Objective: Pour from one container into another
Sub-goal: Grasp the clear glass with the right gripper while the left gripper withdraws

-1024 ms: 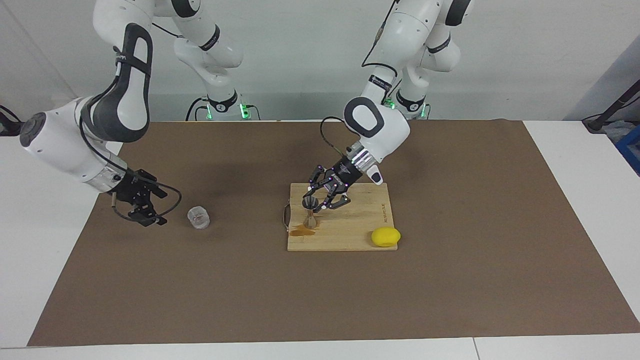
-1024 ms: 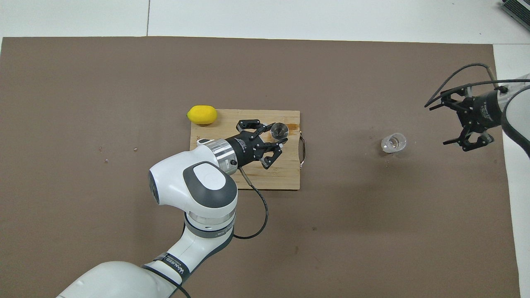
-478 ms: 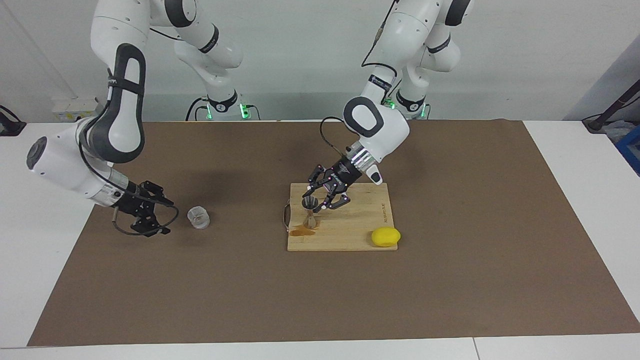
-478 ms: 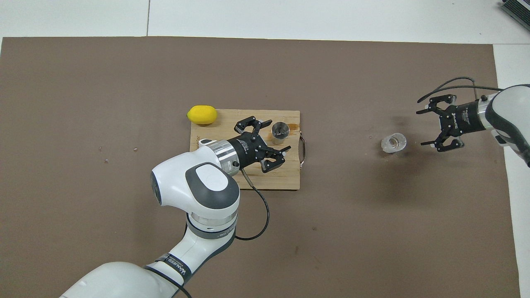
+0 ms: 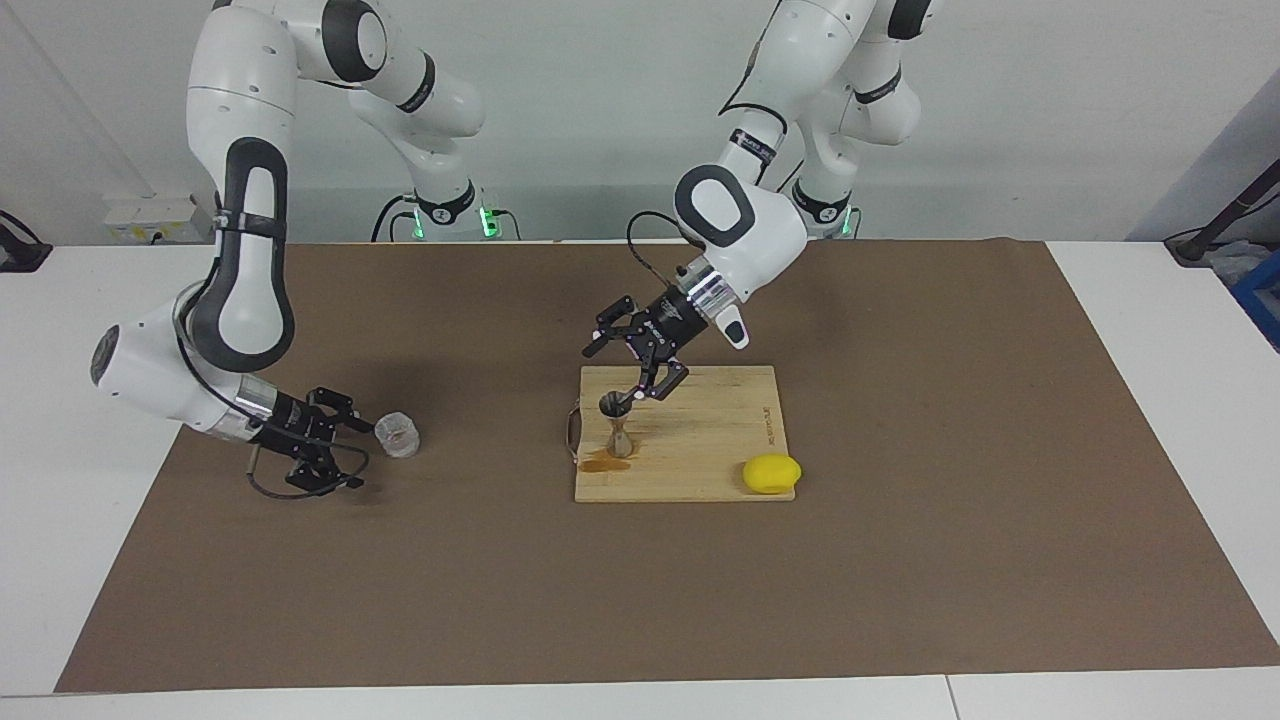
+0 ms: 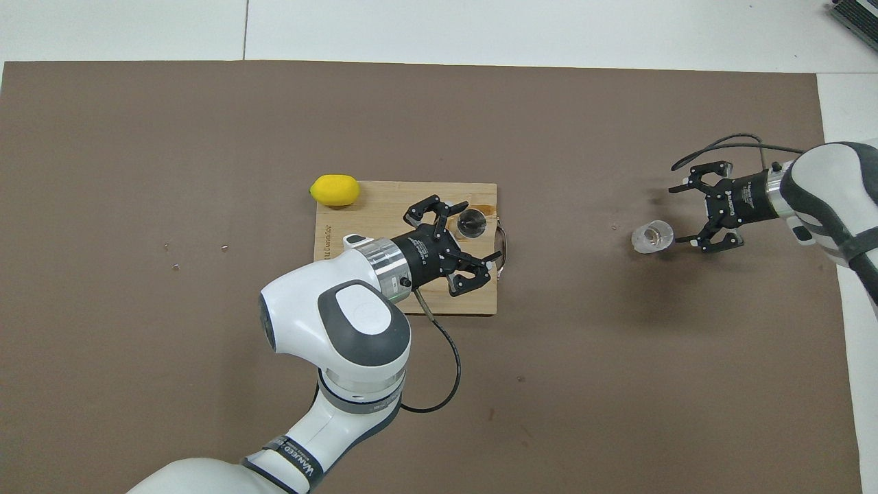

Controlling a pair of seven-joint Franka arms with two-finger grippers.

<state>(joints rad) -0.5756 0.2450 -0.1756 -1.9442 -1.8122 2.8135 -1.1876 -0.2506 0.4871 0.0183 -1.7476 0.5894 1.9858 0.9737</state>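
Note:
The steel jigger (image 5: 620, 430) (image 6: 472, 223) stands upright on the wooden cutting board (image 5: 710, 450) (image 6: 370, 213), with a brown spill (image 5: 600, 462) at its foot. My left gripper (image 5: 612, 372) (image 6: 456, 237) hangs open just above the jigger, holding nothing. The clear glass cup (image 5: 398, 434) (image 6: 652, 237) stands on the brown mat toward the right arm's end. My right gripper (image 5: 355, 455) (image 6: 678, 216) is low over the mat beside the cup, open and empty. One of its fingertips (image 6: 676, 241) nearly touches the cup.
A yellow lemon (image 5: 771, 473) (image 6: 335, 190) lies at the board's corner farthest from the robots, toward the left arm's end. The board has a metal handle (image 5: 572, 430) on its edge toward the right arm. The brown mat (image 5: 900, 580) covers most of the table.
My left gripper has opened off the jigger, lifted and drawn back toward the robots. My right gripper has come down and moved in beside the glass cup.

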